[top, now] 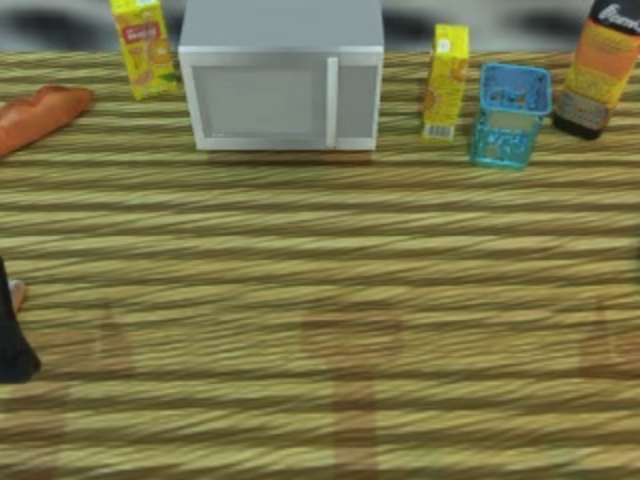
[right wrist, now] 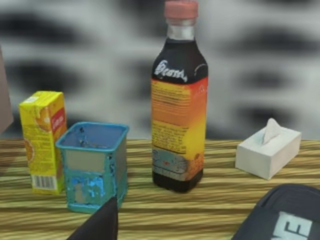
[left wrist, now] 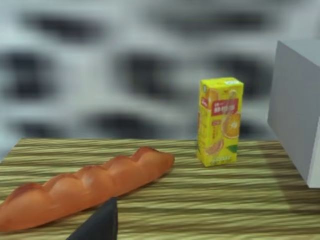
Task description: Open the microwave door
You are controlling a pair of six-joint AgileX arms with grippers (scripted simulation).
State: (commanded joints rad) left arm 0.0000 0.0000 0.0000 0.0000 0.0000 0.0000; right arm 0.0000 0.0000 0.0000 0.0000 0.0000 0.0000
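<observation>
While the left claw point(top: 12, 340), its spread impossible to tell, sits at the table's point(top: 320, 300) nine o'clock edge, it should reach toward twelve o'clock for the shut microwave door's point(top: 262, 102) handle point(top: 332, 102) and pull outward squarely.

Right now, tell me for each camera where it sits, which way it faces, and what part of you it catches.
Top view: above the table, looking down on the shut microwave; only the left arm shows, at the left edge.
Left wrist view: low by the left side, facing the bread loaf and a juice carton; a dark fingertip shows.
Right wrist view: low by the right side, facing the bottle and blue basket; a dark fingertip shows.
Shared: top and left wrist views both hold loaf, carton and microwave.
</observation>
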